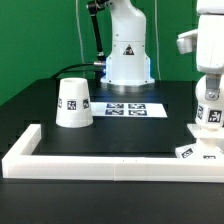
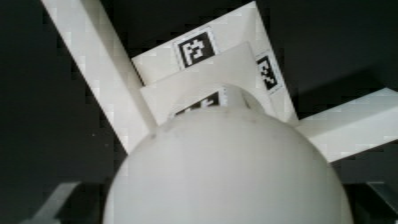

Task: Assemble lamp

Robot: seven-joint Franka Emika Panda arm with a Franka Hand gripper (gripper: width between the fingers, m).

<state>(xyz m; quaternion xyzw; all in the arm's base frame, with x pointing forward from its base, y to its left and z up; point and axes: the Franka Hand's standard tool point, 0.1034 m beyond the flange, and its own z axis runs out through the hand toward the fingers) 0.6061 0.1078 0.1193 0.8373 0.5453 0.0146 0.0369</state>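
Observation:
My gripper (image 1: 207,88) is at the exterior view's right, shut on the white bulb (image 1: 209,110). It holds the bulb upright on the flat square base (image 1: 192,152), which lies inside the front right corner of the border. In the wrist view the bulb (image 2: 222,160) fills the middle between my fingers (image 2: 64,200). The tagged base (image 2: 222,72) shows beyond it. The cone-shaped shade (image 1: 74,103) stands on the black table at the exterior view's left, far from my gripper.
A long white bar-shaped border (image 1: 100,165) runs along the table's front and up the left side; it also shows in the wrist view (image 2: 98,70). The marker board (image 1: 127,107) lies mid-table. The robot's white body (image 1: 126,50) stands at the back.

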